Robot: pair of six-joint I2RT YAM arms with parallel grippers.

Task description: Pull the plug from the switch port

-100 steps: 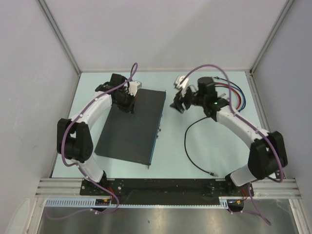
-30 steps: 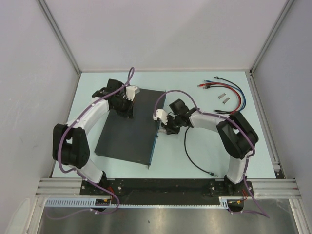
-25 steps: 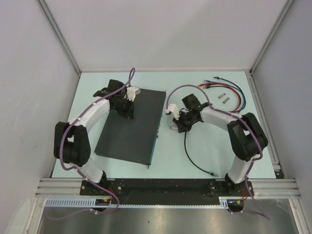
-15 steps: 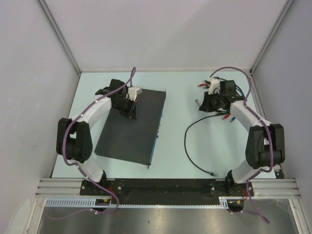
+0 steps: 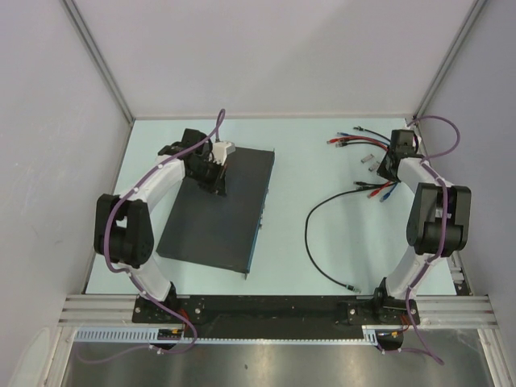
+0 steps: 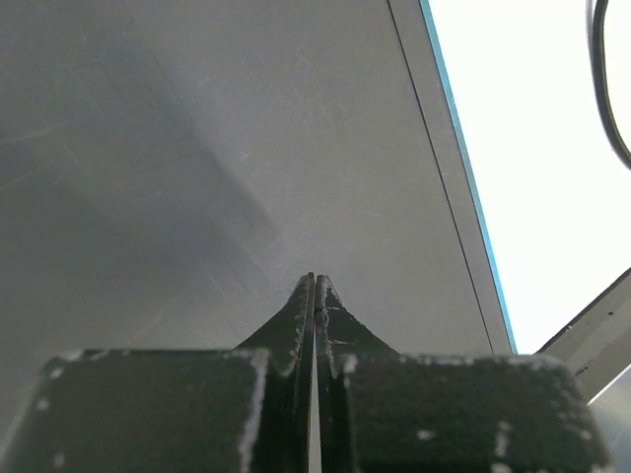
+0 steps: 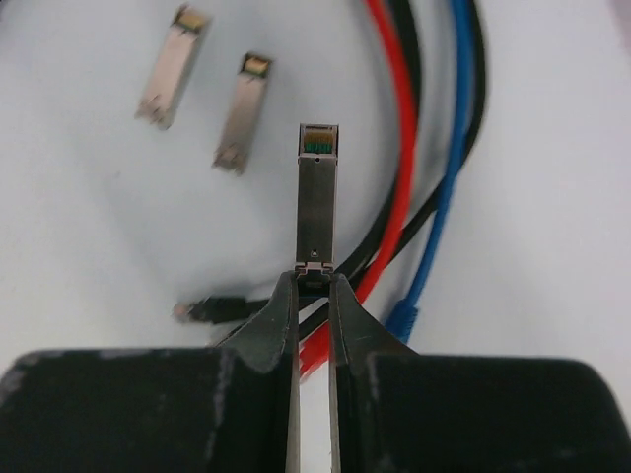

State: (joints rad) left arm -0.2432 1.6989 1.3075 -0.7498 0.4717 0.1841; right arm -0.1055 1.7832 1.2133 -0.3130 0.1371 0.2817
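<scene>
Left claw point(image 6: 314, 284) closed, empty, over the switch point(image 6: 197, 148); right claw point(image 7: 315, 283) pinches the plug point(image 7: 317, 197).

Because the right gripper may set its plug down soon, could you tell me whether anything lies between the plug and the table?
Partly. The red cable and a black cable run under the right gripper and close beside the plug. Toward the two loose plugs, only bare table shows.
</scene>
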